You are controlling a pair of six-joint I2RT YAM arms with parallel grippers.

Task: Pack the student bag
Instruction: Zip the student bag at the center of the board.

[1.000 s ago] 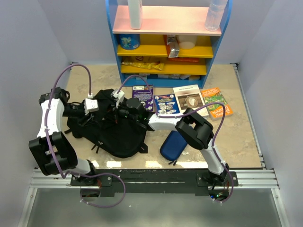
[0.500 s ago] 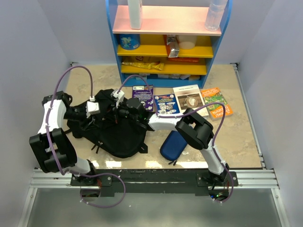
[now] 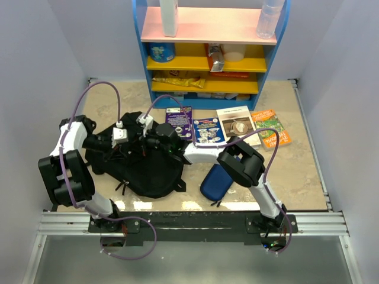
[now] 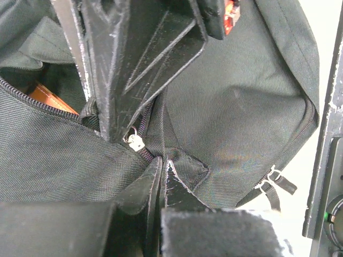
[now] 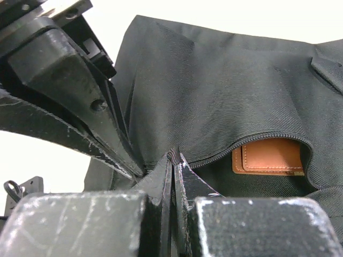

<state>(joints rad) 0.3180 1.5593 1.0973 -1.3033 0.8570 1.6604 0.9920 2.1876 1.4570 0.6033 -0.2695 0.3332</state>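
The student bag (image 3: 145, 168), a black backpack, lies on the table's left half. Both grippers meet at its top, by the zip. My left gripper (image 4: 161, 162) is shut, its tips pinching the bag's fabric (image 4: 225, 118) just beside the silver zip pull (image 4: 134, 142). Facing it, my right gripper (image 5: 174, 156) is shut on a small fold of fabric at the zip's end. The zip (image 5: 257, 140) gapes open. A brown leather item (image 5: 270, 157) shows inside the bag (image 5: 214, 91). From above, the left gripper (image 3: 134, 142) and right gripper (image 3: 151, 142) almost touch.
Several books lie in a row behind the bag: purple (image 3: 179, 120), blue (image 3: 207, 129), cream (image 3: 237, 125), orange-green (image 3: 271, 129). A dark-blue pencil case (image 3: 215, 181) lies right of the bag. A blue and yellow shelf (image 3: 210, 56) stands at the back wall.
My left gripper moved right onto the bag's top beside the right gripper and closed its jaws. The right gripper kept its pinch and barely shifted.
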